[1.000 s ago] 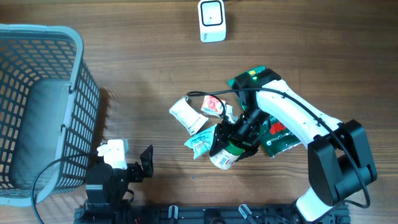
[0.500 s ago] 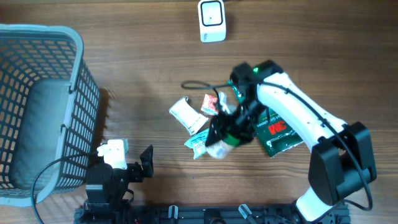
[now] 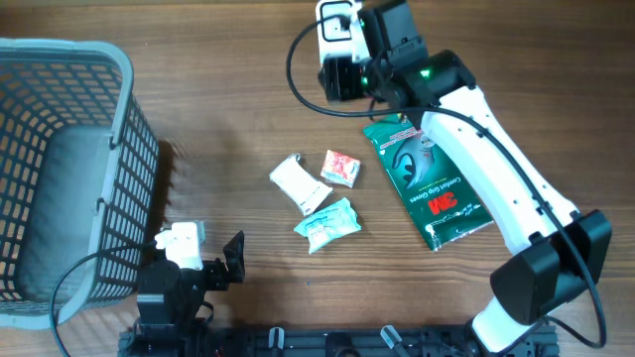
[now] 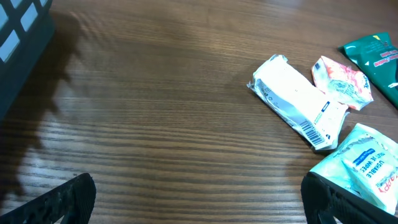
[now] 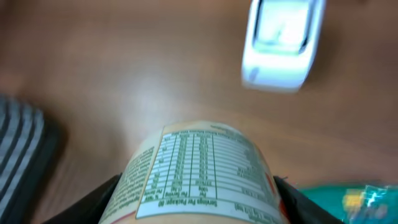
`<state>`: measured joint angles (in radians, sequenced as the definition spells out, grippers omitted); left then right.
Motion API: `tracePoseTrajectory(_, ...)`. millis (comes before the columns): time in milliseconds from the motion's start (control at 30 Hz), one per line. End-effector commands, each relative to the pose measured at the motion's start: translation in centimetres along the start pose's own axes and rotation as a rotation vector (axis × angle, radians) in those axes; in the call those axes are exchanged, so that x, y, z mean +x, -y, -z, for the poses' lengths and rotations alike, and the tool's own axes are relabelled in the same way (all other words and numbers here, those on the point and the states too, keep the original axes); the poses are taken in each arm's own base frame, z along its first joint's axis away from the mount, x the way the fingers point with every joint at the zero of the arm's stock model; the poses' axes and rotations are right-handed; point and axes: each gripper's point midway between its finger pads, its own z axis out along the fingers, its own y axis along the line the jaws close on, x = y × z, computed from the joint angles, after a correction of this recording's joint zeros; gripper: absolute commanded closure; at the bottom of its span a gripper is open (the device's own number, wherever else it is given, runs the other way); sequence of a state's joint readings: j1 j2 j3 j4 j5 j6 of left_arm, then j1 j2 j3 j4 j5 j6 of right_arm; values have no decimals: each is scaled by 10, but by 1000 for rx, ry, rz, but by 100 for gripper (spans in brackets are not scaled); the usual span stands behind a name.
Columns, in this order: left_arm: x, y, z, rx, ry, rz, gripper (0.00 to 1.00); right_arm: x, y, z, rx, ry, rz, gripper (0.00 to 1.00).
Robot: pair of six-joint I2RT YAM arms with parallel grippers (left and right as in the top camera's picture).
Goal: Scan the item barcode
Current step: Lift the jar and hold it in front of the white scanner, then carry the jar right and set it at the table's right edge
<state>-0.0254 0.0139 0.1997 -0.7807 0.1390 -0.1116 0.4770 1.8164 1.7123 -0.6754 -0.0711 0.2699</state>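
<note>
The table (image 3: 218, 119) is viewed from straight above by the overhead camera. It is set far enough off that the basket (image 3: 60, 169) at the left edge, the scanner (image 3: 337, 32) at the far edge, and the white packet (image 3: 298, 183) and green pouch (image 3: 432, 188) near the middle are all taken in. The left wrist view is taken from low over the surface near the front edge and is faced away from that edge. The white packet, a corner of the pouch and a corner of the basket are shared with the overhead view. The right wrist view is set very close behind a labelled container (image 5: 199, 177) and is blurred. The white device beyond it appears to be the same scanner.
</note>
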Motion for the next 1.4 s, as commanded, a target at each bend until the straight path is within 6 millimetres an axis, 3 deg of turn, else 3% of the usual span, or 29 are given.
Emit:
tracePoseTrajectory(0,0,0,0,1,4,7,0,-29,24,-19,145,146,-19,43)
tracePoseTrajectory(200,0,0,0,1,4,7,0,-55,28,-92,155,302,123,43)
tracePoseTrajectory(333,0,0,0,1,4,7,0,-76,37,-125,206,470,179,43)
tracePoseTrajectory(500,0,0,0,1,4,7,0,-92,49,-142,285,634,217,42)
tracePoseTrajectory(733,0,0,0,1,4,7,0,-85,70,-164,303,673,207,40)
tracePoseTrajectory(900,0,0,0,1,4,7,0,-95,89,-155,340,692,181,40)
tracePoseTrajectory(1100,0,0,0,1,4,7,0,-123,117,-99,423,674,143,39)
tracePoseTrajectory(1233,0,0,0,1,4,7,0,-120,192,-60,593,571,80,39)
tracePoseTrajectory(1367,0,0,0,1,4,7,0,-71,305,-25,850,341,-14,39)
